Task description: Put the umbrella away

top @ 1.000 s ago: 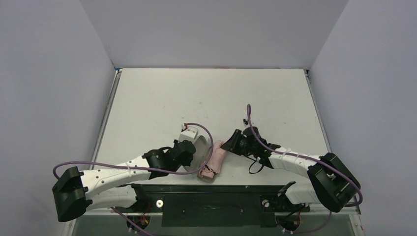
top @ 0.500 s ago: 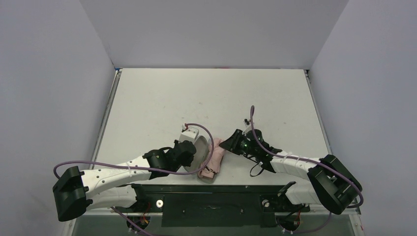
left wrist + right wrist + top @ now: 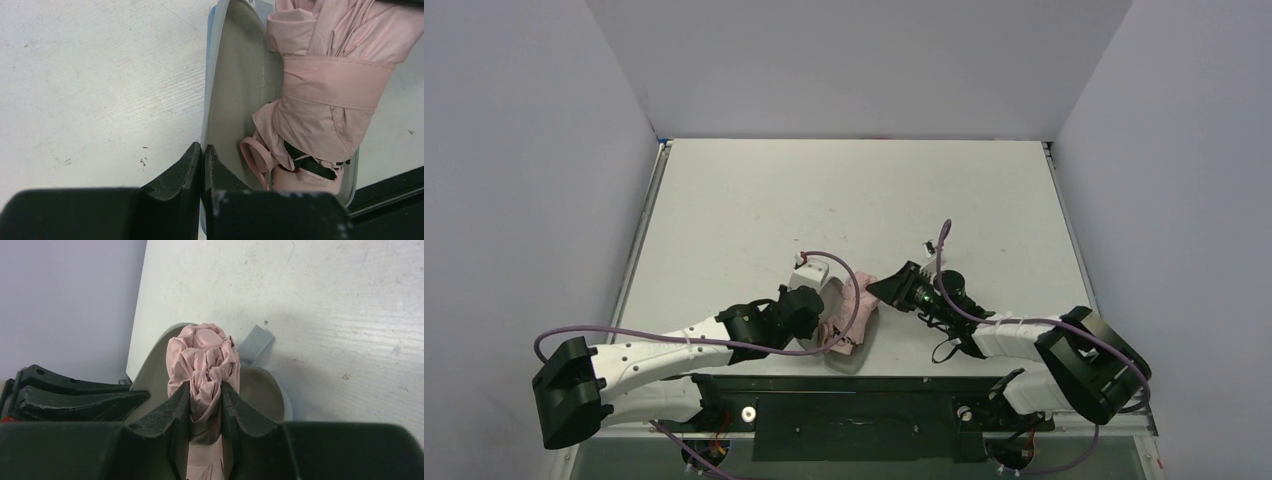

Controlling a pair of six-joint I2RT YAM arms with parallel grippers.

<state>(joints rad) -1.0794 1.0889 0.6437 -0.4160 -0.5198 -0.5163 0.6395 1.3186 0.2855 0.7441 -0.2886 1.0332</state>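
Note:
The pale pink folded umbrella (image 3: 325, 90) lies lengthwise in the open grey case (image 3: 235, 100), its strap wrapped round it. Its pink handle (image 3: 310, 182) and loop strap (image 3: 255, 155) point toward the table's near edge. My left gripper (image 3: 202, 147) is shut on the case's thin side wall. My right gripper (image 3: 206, 390) is shut on the bunched canopy at the far end of the umbrella (image 3: 202, 352), above the case's rounded end (image 3: 265, 390). From above, the umbrella (image 3: 856, 315) sits between the left gripper (image 3: 816, 322) and the right gripper (image 3: 879, 290).
A black mounting rail (image 3: 854, 400) runs along the near edge, just below the case. Purple cables loop over both wrists. A grey fabric tab (image 3: 255, 342) sticks out at the case's far end. The white table (image 3: 824, 200) is walled on three sides.
The right gripper has moved slightly up with the umbrella's end, lifting it. The left gripper has held its grip in place.

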